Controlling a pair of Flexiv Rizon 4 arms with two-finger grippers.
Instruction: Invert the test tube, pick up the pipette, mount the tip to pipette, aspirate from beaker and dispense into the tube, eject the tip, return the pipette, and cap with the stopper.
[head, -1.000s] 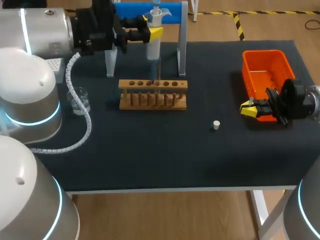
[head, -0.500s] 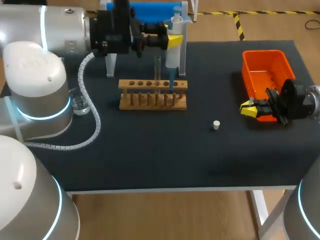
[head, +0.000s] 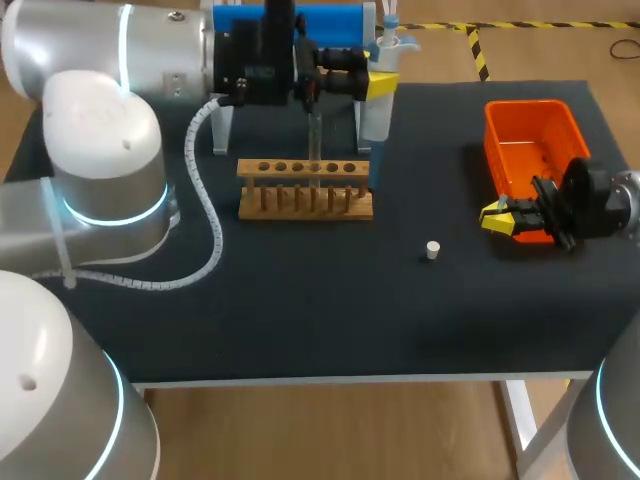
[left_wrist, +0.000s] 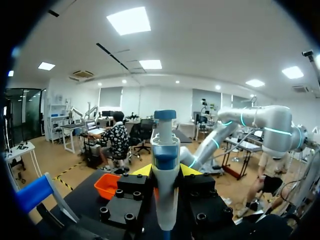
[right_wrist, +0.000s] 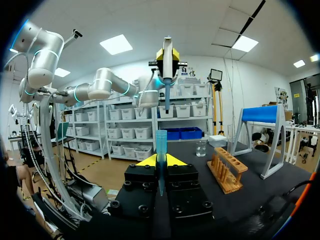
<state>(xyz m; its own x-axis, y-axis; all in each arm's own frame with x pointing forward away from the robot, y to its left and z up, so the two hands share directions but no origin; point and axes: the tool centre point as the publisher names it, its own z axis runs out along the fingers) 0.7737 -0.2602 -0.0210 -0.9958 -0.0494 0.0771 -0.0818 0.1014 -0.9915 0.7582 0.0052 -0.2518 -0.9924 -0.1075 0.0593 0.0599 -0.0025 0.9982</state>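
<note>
My left gripper (head: 376, 82) is shut on the white pipette (head: 378, 112), which hangs upright past the right end of the wooden rack (head: 305, 190), blue tip (head: 374, 176) pointing down. In the left wrist view the pipette (left_wrist: 165, 170) stands between the fingers. A clear test tube (head: 315, 140) stands in the rack. The white stopper (head: 432, 250) lies on the mat. My right gripper (head: 497, 217) hovers in front of the orange bin (head: 530, 125); in its own view it (right_wrist: 161, 161) is shut on a blue pipette tip (right_wrist: 161, 145). The beaker (right_wrist: 201, 148) stands left of the rack (right_wrist: 227, 172).
The blue-topped pipette stand (head: 325, 20) rises behind the rack, close to the held pipette. My left arm (head: 110, 120) spans the table's left side and hides the beaker in the head view. The table's front edge runs below the stopper.
My left arm has carried the pipette to the right, from above the rack's middle to past its right end. The right arm has kept still.
</note>
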